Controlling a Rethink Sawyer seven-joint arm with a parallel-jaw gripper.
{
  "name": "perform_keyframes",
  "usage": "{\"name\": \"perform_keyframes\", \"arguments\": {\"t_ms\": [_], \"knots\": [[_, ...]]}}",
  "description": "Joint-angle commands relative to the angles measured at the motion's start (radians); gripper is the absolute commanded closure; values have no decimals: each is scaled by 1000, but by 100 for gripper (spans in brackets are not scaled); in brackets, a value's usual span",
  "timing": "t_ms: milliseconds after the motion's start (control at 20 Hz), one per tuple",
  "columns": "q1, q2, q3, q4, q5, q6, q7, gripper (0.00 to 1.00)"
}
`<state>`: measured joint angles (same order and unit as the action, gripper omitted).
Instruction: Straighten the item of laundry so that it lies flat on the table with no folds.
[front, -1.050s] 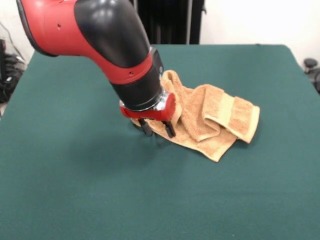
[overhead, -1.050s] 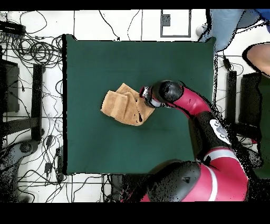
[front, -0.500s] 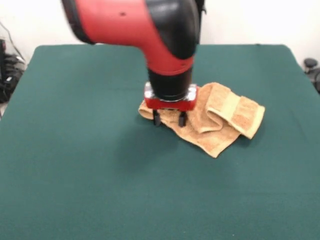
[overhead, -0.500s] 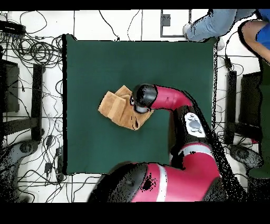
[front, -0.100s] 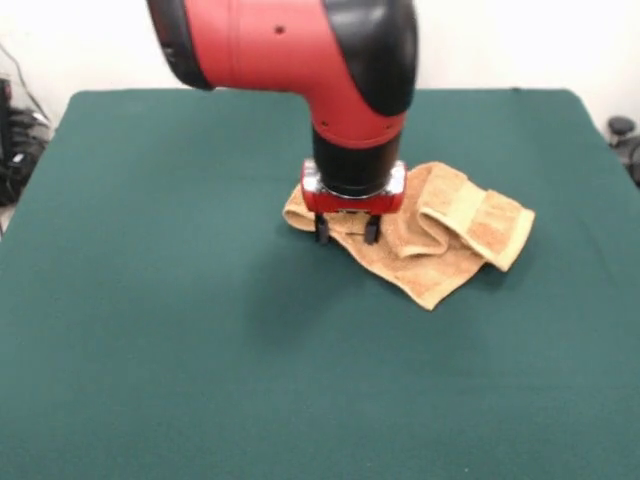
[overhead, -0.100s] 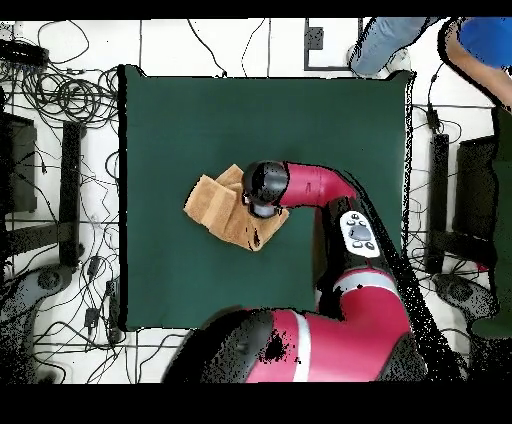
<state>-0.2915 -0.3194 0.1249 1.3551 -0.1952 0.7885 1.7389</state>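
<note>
Green felt covers the worktop, and the towel lies rumpled and folded just past its centre toward three o'clock in the front view. Over the towel's nine o'clock end, the pincer points down, fingers parted, tips at the cloth.

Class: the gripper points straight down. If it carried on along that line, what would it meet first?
Most likely the towel. The gripper hangs open, fingers pointing down over the towel's crumpled end, with the green table beneath the cloth. Whether the tips already touch the cloth is unclear from these views.
</note>
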Motion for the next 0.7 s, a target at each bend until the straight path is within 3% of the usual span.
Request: {"name": "perform_keyframes", "arguments": {"t_ms": [50,150,350,450,700], "knots": [[-50,133,115,89,-59,28,-154,0],[-26,123,92,85,-121,-85,-133,0],[37,106,29,61,-199,-177,-53,0],[35,116,31,49,-199,-162,-37,0],[-46,152,111,58,-93,3,-51,0]]}}
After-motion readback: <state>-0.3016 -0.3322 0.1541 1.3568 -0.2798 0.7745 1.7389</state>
